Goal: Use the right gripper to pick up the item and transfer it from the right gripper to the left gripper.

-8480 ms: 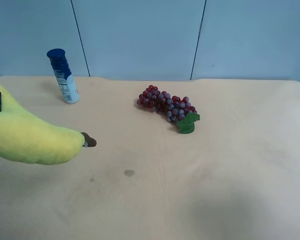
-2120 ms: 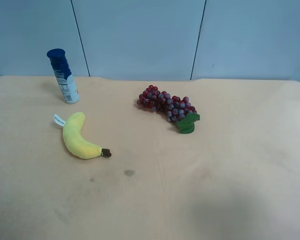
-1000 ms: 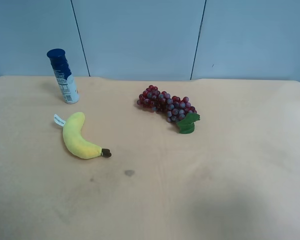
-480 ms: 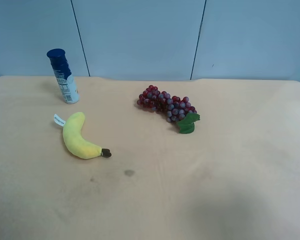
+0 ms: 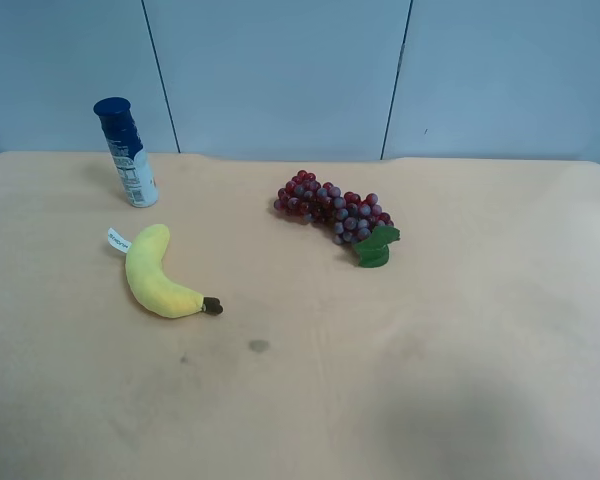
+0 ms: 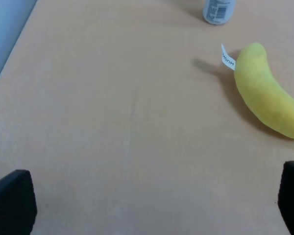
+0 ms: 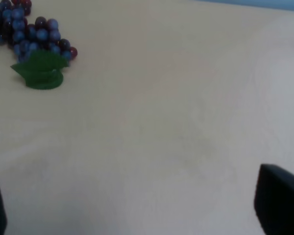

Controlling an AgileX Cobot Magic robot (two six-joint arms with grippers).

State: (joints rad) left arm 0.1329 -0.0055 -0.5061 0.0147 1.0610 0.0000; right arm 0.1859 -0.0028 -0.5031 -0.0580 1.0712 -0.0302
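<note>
Count on the table point(image 5: 460, 330): one plush banana point(image 5: 158, 275), one grape bunch point(image 5: 332, 212) with a green leaf, one blue-capped bottle point(image 5: 126, 152). The banana lies flat, just in front of the upright bottle, white tag toward the bottle, brown stem tip pointing toward the table's middle; grapes well apart from it. No arm shows in the exterior high view.

Left gripper point(image 6: 152, 200): fingers spread wide, nothing between them, banana ahead and off to one side. Right gripper point(image 7: 137, 205): fingers spread wide, empty, over bare table; grape bunch ahead.
</note>
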